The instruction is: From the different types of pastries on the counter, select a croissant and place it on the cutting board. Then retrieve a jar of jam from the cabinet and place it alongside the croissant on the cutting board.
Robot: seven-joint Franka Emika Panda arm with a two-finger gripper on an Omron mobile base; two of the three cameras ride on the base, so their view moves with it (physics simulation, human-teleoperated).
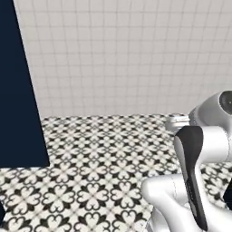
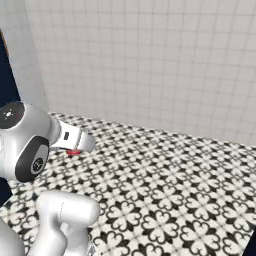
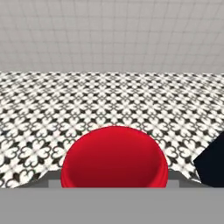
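**Holding the jam jar over the patterned floor**

Left base view: a tall navy-blue panel [image 1: 18, 90] fills the left edge from the top down to the floor. I cannot tell whether it is a cabinet side or a door. Behind it runs a pale tiled wall [image 1: 127, 54], and below that lies a floor [image 1: 90, 172] of black-and-white floral tiles. The white arm [image 1: 199, 149] rises at the lower right, folded over itself, with a dark strip down its nearest link. Its far end reaches left, just below the line where the wall meets the floor.

Right base view: the arm comes up at the lower left, its round dark-capped joint near the left edge. From there the grey hand points right and slightly down. The gripper [image 2: 75, 149] sits at its end, and a small sliver of red shows directly beneath it. This is the jar of jam [image 2: 74, 152], tucked against the hand and seen against the floor tiles. The finger tips themselves are too small to make out here.

Hand view: the jar's round red lid bulges up at the bottom centre, right at the camera and between the finger positions. The fingers are clamped on it, and grey edges show on either side of the lid. Floor tiles stretch ahead to the tiled wall. A dark navy corner [image 3: 212, 164] cuts in at the lower right, near the jar but apart from it.
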